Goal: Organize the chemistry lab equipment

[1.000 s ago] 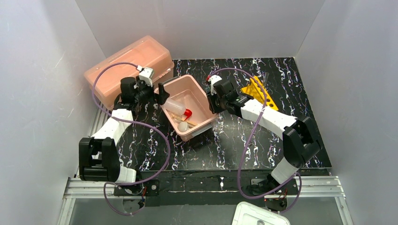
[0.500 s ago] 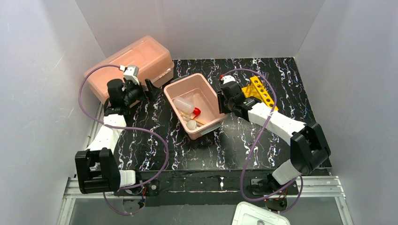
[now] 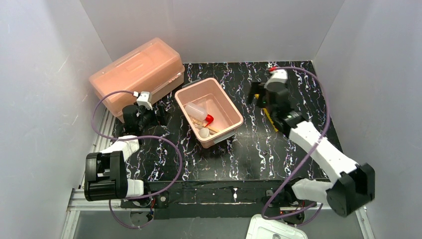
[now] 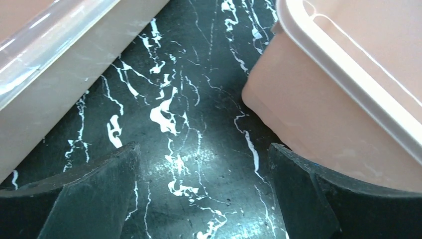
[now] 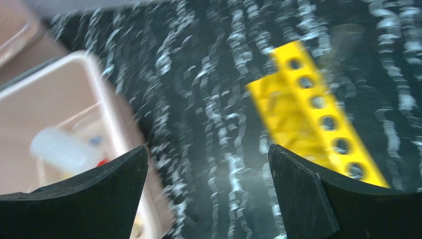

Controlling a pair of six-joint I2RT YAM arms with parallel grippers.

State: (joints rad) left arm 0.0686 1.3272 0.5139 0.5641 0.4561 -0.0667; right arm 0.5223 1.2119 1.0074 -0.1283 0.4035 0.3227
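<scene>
The white squeeze bottle (image 3: 195, 109) lies inside the pink tub (image 3: 229, 101). The yellow holed rack (image 5: 313, 114) lies flat on the worktop (image 3: 239, 154) right of the tub, the right claw (image 5: 206, 154) above it, spread wide and empty. The left claw (image 4: 203, 154), also spread and empty, sits just left of the tub.

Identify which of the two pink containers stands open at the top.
The smaller pink tub mid-table: no lid, so the white squeeze bottle inside shows. The large pink box at back left is lidded.
</scene>
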